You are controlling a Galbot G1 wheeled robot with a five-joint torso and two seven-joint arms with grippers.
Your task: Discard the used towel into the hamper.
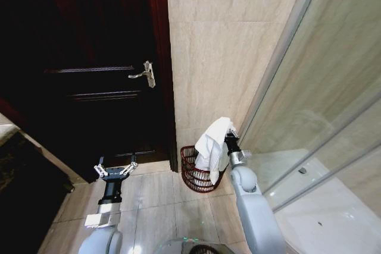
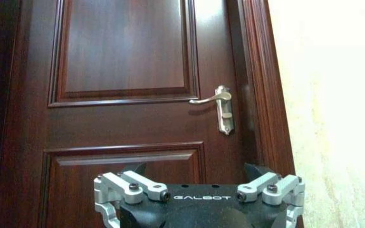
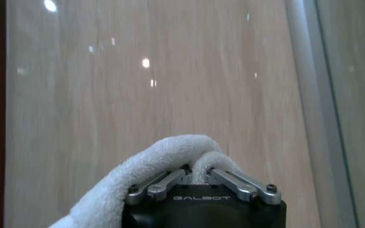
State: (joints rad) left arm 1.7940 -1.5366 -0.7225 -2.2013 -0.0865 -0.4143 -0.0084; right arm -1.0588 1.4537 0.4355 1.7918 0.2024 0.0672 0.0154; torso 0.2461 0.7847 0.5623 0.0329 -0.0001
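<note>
A white towel (image 1: 212,147) hangs from my right gripper (image 1: 228,134), which is shut on its top fold, right above the hamper (image 1: 191,175). The hamper is a round dark red wicker basket on the tiled floor against the beige wall, and the towel's lower end hangs down in front of its near side. In the right wrist view the towel (image 3: 150,175) bulges over the closed fingers (image 3: 169,183) of my right gripper (image 3: 198,176). My left gripper (image 1: 114,169) is held low in front of the dark door, open and empty; its spread fingers (image 2: 135,186) show in the left wrist view.
A dark wooden door (image 1: 89,75) with a metal lever handle (image 1: 145,74) stands left of the hamper. A glass shower partition (image 1: 309,105) with a white frame runs along the right. A dark cabinet edge (image 1: 18,171) is at far left. Open tiled floor lies before the hamper.
</note>
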